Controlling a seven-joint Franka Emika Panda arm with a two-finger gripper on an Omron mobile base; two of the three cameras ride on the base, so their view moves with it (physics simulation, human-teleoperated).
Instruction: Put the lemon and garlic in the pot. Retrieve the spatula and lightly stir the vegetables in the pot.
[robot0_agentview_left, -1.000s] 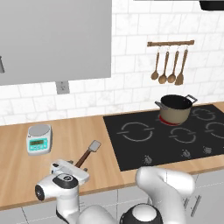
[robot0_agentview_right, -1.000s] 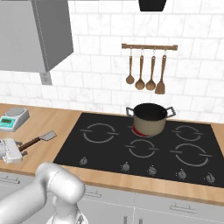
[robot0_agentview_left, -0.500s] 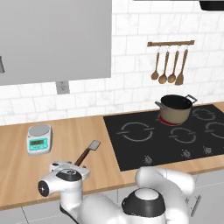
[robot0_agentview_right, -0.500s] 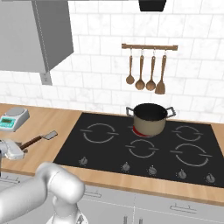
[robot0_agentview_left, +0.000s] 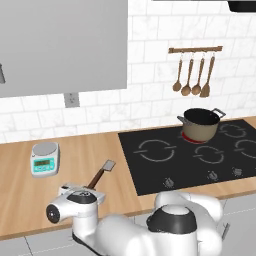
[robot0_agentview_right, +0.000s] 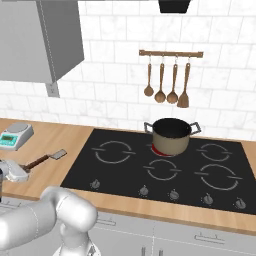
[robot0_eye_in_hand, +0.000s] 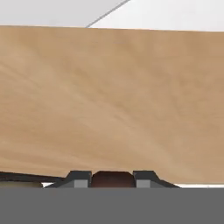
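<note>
From the left base view, the spatula (robot0_agentview_left: 99, 173) lies flat on the pale wooden counter (robot0_agentview_left: 20, 195), its square silver-grey blade pointing toward the black glass cooktop (robot0_agentview_left: 192, 156) and its slim dark brown handle running back under the robot's white hand. The gripper (robot0_agentview_left: 80, 191) sits low over the handle's near end; from here its fingers are hidden by the hand's rounded casing. A small grey kitchen scale (robot0_agentview_left: 44, 158) with a teal face stands on the wood to the left, well apart from the spatula. The pot (robot0_agentview_left: 201, 124), round and beige-sided with a dark rim, rests on the rear burner, where a red ring shows at its base. Above it, wooden spoons (robot0_agentview_left: 192, 76) hang from a rail on the white marble-look tile.

From the right base view, the spatula (robot0_agentview_right: 46, 158) again lies on the counter (robot0_agentview_right: 65, 138) beside the cooktop's (robot0_agentview_right: 165, 172) left edge, blade flat and catching light. The pot (robot0_agentview_right: 171, 134) shows two small grey side handles and a dark hollow interior. The scale (robot0_agentview_right: 15, 135) sits near the left edge, and the utensils (robot0_agentview_right: 166, 80) hang smooth and rounded on their hooks.

In the hand view, warm wood grain of the counter (robot0_eye_in_hand: 109, 96) spreads wide. At the bottom, the gripper (robot0_eye_in_hand: 113, 179) has its two dark fingertips (robot0_eye_in_hand: 79, 178) drawn narrow around the reddish-brown spatula handle (robot0_eye_in_hand: 112, 178), touching it on both sides.
</note>
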